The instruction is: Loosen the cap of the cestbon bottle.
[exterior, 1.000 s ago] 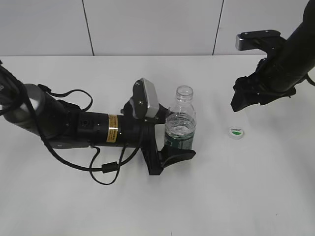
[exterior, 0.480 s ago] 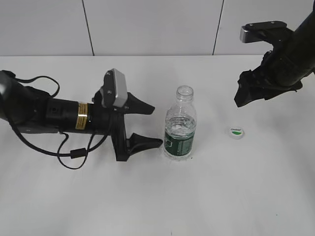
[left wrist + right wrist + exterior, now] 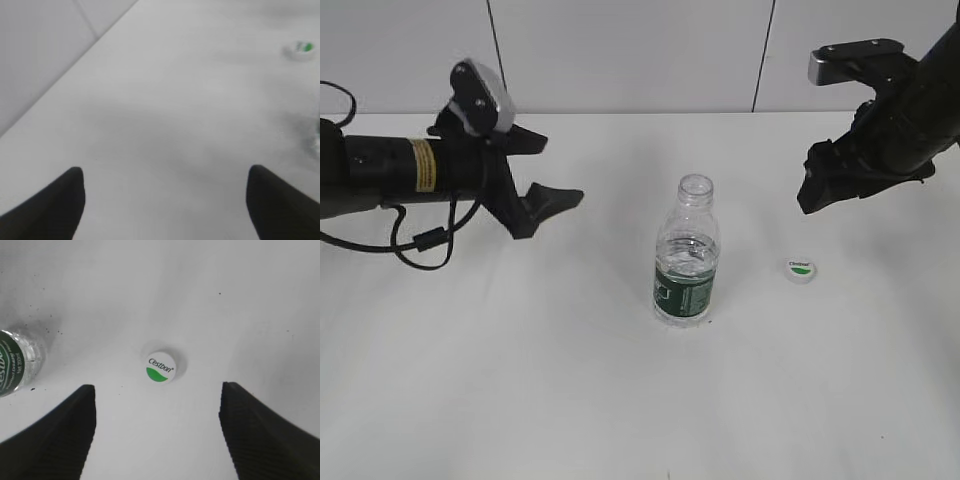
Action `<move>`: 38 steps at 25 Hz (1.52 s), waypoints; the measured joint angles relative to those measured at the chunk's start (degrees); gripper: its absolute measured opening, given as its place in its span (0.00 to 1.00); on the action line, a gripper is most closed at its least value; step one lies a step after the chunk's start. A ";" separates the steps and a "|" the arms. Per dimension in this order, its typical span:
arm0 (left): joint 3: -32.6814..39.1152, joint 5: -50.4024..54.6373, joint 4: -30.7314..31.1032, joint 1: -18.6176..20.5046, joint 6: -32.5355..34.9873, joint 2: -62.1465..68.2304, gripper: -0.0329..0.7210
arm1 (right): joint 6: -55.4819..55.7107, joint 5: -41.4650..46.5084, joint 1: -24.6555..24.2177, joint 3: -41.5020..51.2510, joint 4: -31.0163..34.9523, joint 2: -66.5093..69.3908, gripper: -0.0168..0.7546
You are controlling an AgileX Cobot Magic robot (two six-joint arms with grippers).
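Left end effector point(image 3: 545, 170): spread wide, empty, up off the bench point(image 3: 620, 400), well apart from the bottle.
Right end effector point(image 3: 157, 435): wide too, empty, hovering above the cap.
Cap point(image 3: 161, 367): off the neck, flat on the bench, green mark up, just right of the bottle.
Cestbon bottle point(image 3: 687, 255): upright, mouth open, water inside, nothing steadying it.
Risk: I judge any sweep of mine near it tips it; open neck means a spill.
Risk: cap is light; a low pass flicks it away.
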 joint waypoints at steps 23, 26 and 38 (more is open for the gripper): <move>-20.45 77.93 -32.28 0.46 4.23 -2.68 0.83 | 13.13 10.13 -3.06 -14.04 -21.00 -0.05 0.78; -25.17 86.47 -41.15 1.05 11.74 -2.74 0.83 | 13.25 14.81 -4.91 -16.22 -20.99 -0.05 0.78; -29.24 102.20 -58.26 4.56 23.76 -4.00 0.83 | 5.07 29.02 -13.37 -17.10 -9.13 -0.05 0.78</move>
